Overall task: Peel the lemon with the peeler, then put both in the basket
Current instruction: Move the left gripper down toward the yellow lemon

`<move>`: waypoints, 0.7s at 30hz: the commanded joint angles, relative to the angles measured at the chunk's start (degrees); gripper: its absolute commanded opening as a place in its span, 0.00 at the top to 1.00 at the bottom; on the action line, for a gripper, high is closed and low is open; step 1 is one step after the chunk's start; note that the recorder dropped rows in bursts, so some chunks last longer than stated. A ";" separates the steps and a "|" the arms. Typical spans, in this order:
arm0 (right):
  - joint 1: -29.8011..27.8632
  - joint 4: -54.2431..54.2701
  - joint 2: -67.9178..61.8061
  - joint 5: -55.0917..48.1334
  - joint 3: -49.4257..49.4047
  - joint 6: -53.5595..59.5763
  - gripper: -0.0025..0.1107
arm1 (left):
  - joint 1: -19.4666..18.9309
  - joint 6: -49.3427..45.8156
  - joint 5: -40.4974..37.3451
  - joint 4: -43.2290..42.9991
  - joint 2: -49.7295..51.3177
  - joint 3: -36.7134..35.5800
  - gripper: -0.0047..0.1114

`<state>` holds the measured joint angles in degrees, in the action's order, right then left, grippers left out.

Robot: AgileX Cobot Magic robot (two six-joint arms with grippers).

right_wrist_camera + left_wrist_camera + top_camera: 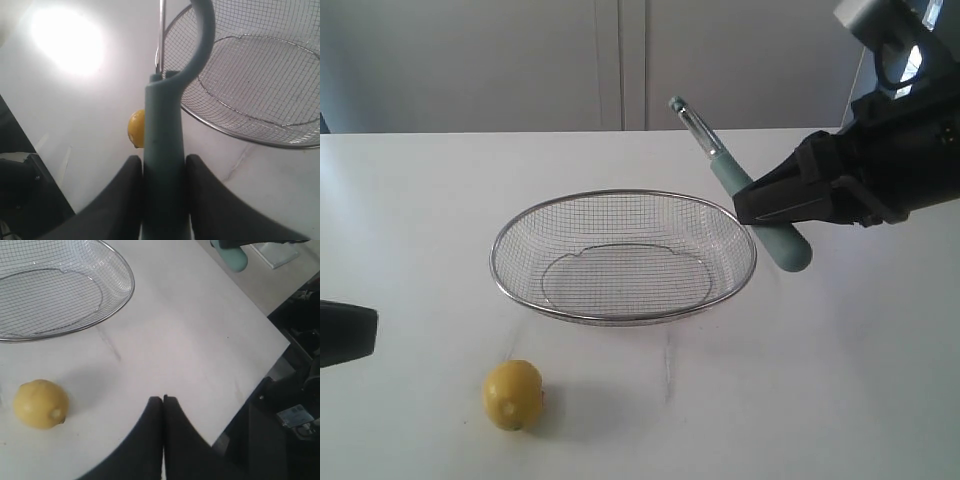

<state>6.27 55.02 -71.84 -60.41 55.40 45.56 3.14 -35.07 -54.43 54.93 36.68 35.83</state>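
Nearest lies the lemon (pixel 512 394), alone on the white table (pixel 840 380), apart from the wire-mesh basket (pixel 496 262) and off its near rim toward the left arm's side; the basket stands upright and holds nothing. Beside the lemon, farther from the basket, the left gripper (pixel 163 400) hangs with both fingers pressed together, gripping nothing. At the basket's right rim the right gripper (pixel 163 161) has its fingers partly apart, clamped on the teal handle of the swivel peeler (pixel 720 165); the peeler is tilted in the air, its butt end low, just outside that rim, its metal blade raised above the basket's far side.
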 commanded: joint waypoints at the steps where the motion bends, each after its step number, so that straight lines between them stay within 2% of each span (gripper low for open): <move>1: 0.05 0.99 0.54 -0.32 -0.08 0.70 0.98 | 0.96 -1.43 0.64 3.35 2.17 -0.43 0.96; 5: 0.05 0.99 0.54 0.39 -0.08 0.70 0.98 | 3.45 -1.22 3.31 2.11 4.77 -0.43 0.96; 10: 0.05 0.99 0.54 0.65 -0.08 0.70 0.98 | 9.98 3.32 9.60 -4.79 10.37 -0.43 0.96; 13: 0.05 0.99 0.54 0.77 -0.08 0.84 0.98 | 16.12 3.85 14.78 -5.32 14.03 -0.43 0.96; 16: 0.05 0.99 0.54 0.77 -0.08 0.84 0.98 | 24.06 6.20 21.85 -7.00 17.91 -0.43 0.96; 19: 0.05 0.99 0.54 0.77 -0.08 0.84 0.98 | 31.67 11.21 30.10 -10.94 22.82 0.08 0.96; 21: 0.05 0.99 0.54 0.77 -0.08 0.84 0.98 | 36.47 17.18 32.94 -16.38 26.77 1.67 0.96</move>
<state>6.27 55.06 -71.84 -59.78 55.40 45.56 33.90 -24.35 -25.96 43.51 58.93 35.98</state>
